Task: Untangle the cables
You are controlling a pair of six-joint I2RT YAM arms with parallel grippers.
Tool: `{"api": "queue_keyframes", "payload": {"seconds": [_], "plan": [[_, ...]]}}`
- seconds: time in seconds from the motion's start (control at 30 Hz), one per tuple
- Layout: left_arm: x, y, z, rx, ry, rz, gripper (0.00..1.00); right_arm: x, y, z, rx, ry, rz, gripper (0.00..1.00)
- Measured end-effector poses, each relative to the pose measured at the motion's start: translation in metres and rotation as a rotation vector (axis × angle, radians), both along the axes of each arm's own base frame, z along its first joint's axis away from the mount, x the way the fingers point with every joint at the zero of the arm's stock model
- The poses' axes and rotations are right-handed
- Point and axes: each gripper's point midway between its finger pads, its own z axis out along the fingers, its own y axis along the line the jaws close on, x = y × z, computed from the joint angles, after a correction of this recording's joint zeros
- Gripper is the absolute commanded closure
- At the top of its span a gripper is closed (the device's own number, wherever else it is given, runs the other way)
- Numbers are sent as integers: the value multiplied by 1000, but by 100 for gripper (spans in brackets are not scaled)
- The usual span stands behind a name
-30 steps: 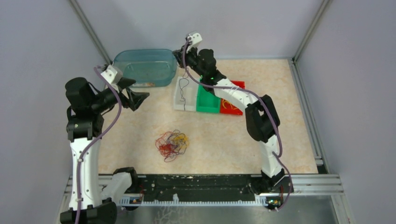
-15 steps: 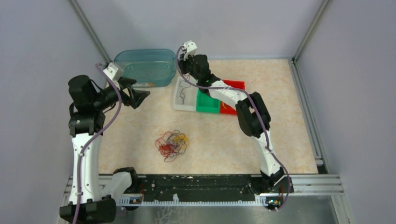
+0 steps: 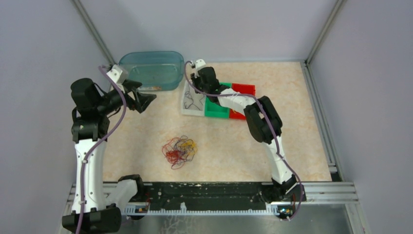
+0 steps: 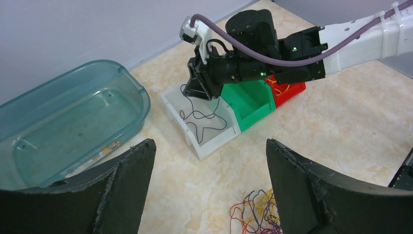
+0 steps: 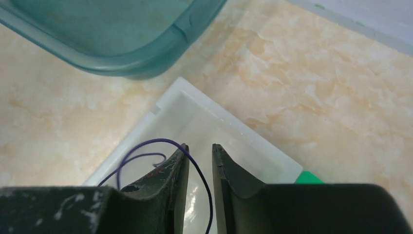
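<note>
A tangle of thin curly red, yellow and dark cables is seen lying on the beige marbled tabletop, near its middle and well apart from both tools. One more thin dark cable is looped loosely inside the white translucent plastic bin, over which the right tool is lowered. Its jaws are parted only narrowly, and the cable is seen running through the gap, not pinched. A green plastic bin and a red plastic bin are set just beside the white one. The left tool is held wide apart, holding nothing, above the tabletop near a teal translucent plastic tub.
</note>
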Motion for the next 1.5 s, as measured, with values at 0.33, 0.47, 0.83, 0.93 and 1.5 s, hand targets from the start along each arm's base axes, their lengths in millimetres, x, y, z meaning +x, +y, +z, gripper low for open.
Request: {"api": "queue_keyframes", "payload": {"seconds": [0.33, 0.47, 0.83, 0.93, 1.5], "plan": [[0, 0, 5, -9, -8, 1, 10, -12, -22, -18, -113, 85, -40, 48], [0, -1, 8, -10, -13, 2, 10, -11, -25, -5, -133, 80, -49, 46], [-1, -2, 13, -18, -21, -3, 11, -15, -22, 73, -97, 15, -8, 55], [-1, -2, 14, -23, -22, -5, 11, -22, -9, 97, -44, 21, 57, 59], [1, -2, 14, -26, -22, -7, 10, -28, 0, 22, 1, 287, 28, 79]]}}
